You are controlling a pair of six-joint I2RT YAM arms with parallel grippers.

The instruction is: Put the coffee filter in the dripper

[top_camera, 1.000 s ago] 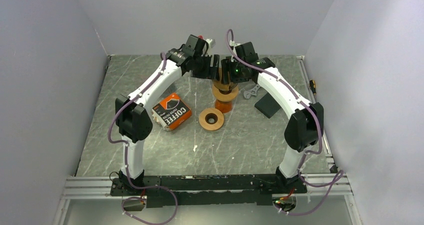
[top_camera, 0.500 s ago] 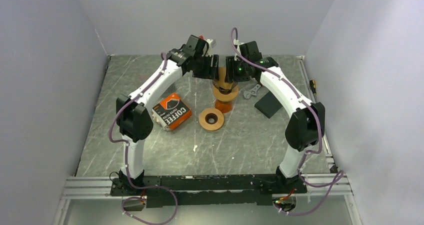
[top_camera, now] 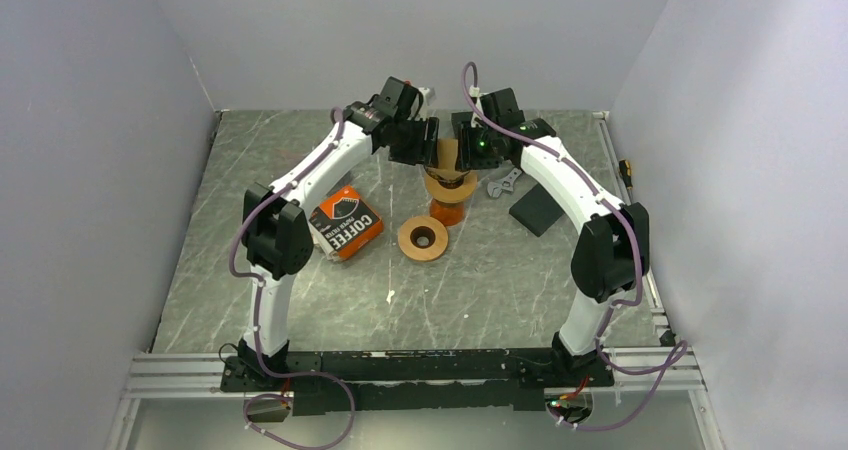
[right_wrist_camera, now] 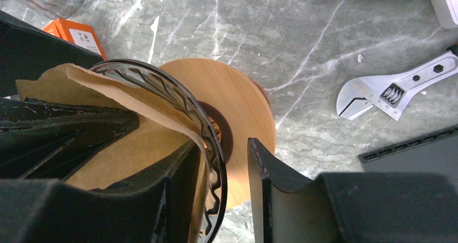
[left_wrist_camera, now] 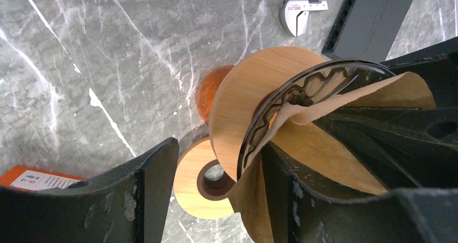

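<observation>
The left gripper hung part-open astride one side of the ribbed glass dripper. Its outer finger was clear of the rim and its inner finger lay against the brown paper coffee filter, with nothing clamped. The filter sat inside the dripper, whose round wooden collar rested on an orange vessel. The right gripper straddled the opposite rim likewise, jaws apart and gripping nothing. Further right lay a silver adjustable wrench and a dark grey slab.
</observation>
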